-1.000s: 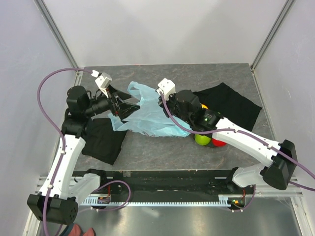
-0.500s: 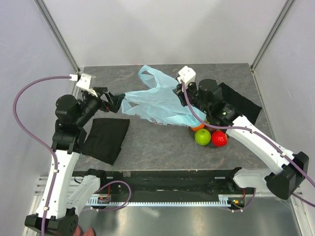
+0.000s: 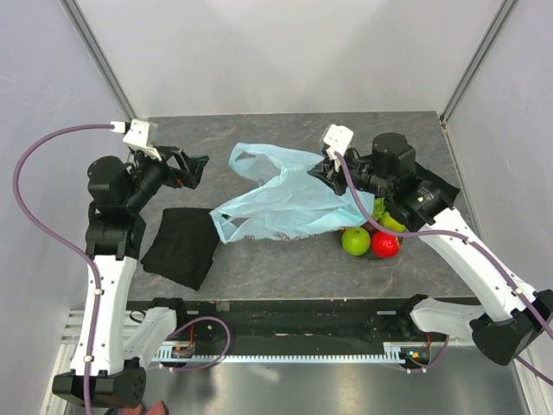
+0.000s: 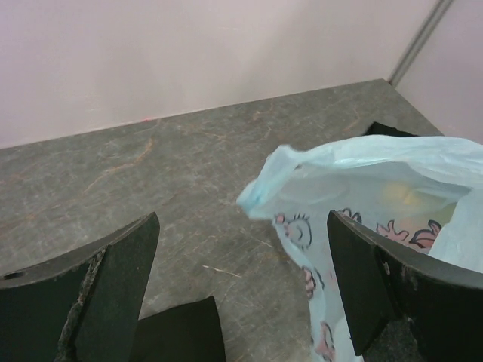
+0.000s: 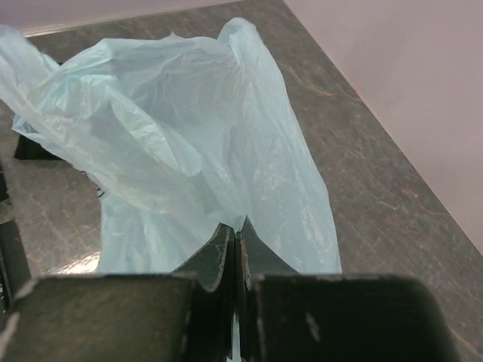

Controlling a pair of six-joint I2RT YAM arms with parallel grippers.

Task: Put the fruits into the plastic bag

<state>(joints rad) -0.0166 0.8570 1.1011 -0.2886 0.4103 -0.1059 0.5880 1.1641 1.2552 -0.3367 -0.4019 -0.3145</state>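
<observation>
The light-blue plastic bag (image 3: 281,201) hangs spread over the table's middle, held up at its right side. My right gripper (image 3: 328,169) is shut on the bag's edge; in the right wrist view the film (image 5: 189,151) is pinched between the closed fingers. My left gripper (image 3: 192,169) is open and empty, to the left of the bag and apart from it; the left wrist view shows a handle loop (image 4: 283,173) beyond the jaws. A green apple (image 3: 355,241) and a red apple (image 3: 385,244) lie right of the bag. A green grape bunch (image 3: 386,217) shows behind them under the arm.
A black cloth (image 3: 182,245) lies at the left near the left arm; its corner shows in the left wrist view (image 4: 177,332). Another black cloth (image 3: 436,186) lies at the back right under the right arm. Walls close the table on three sides.
My left gripper has pulled back to the left. My right gripper has lifted the bag further right, and the bag has spread open and sagged leftward.
</observation>
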